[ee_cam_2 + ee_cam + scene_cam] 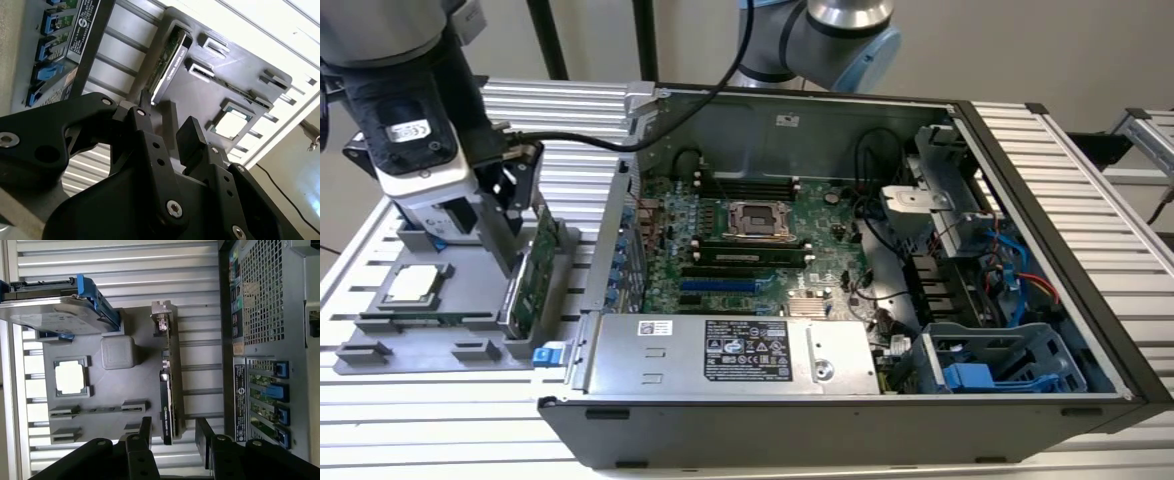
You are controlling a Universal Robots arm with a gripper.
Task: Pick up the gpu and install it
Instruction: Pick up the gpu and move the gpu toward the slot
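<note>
The gpu (pixel 534 278) stands on its long edge in a slot of the grey holder tray (pixel 400 352), on the exterior view's left, beside the open computer case (pixel 854 250). In the first wrist view the gpu (pixel 167 390) appears edge-on, its silver bracket (pixel 161 320) at the far end. My gripper (pixel 174 435) is open just above the card's middle, one black finger (pixel 145 432) on each side of it, not touching. The second wrist view has the gripper (pixel 167 127) over the same card (pixel 170 60).
A square silver processor chip (pixel 70 376) and a hard drive in a blue frame (pixel 55 315) sit in the same tray. Inside the case lie the motherboard (pixel 734 235), blue expansion slots (pixel 720 285), a power supply (pixel 734 350) and cables. The case's wall (pixel 240 365) runs close beside the card.
</note>
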